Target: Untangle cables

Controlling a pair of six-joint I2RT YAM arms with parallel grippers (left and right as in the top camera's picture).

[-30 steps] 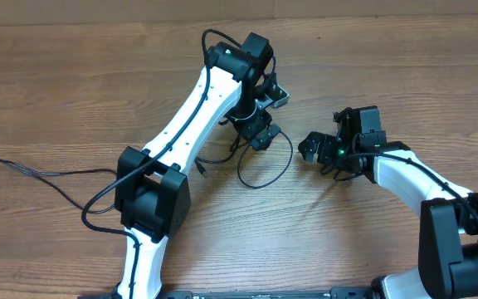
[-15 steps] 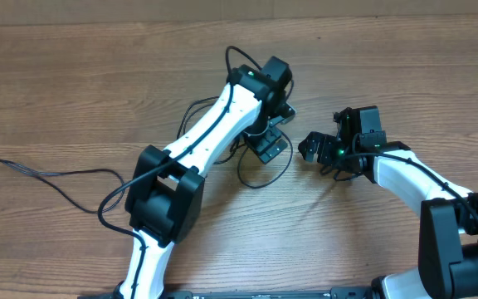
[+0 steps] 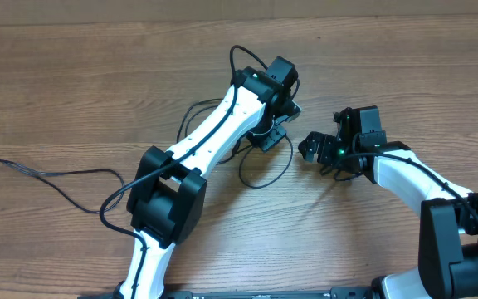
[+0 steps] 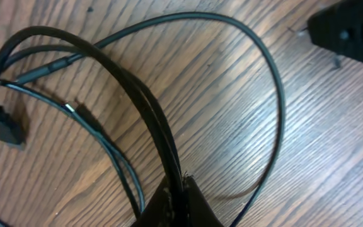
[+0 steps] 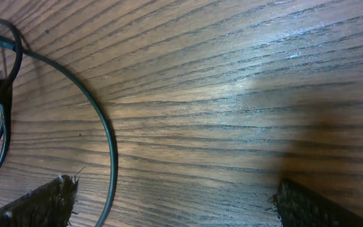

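Observation:
The cables lie as a small black tangle of loops on the wooden table, just below my left gripper. In the left wrist view, my left gripper is shut on two strands of the cables, which run up from the jaws and fan into loops. A small plug end rests on the wood at the left. My right gripper stands open to the right of the tangle, holding nothing. In the right wrist view, one cable loop curves just inside the left of its fingers.
A long thin black wire lies on the table at the far left, running toward the left arm's base. The right gripper's dark body shows at the top right of the left wrist view.
My left arm has moved slightly right and down over the tangle, and its gripper has gone from open to shut on the cable strands. The right arm has not moved.

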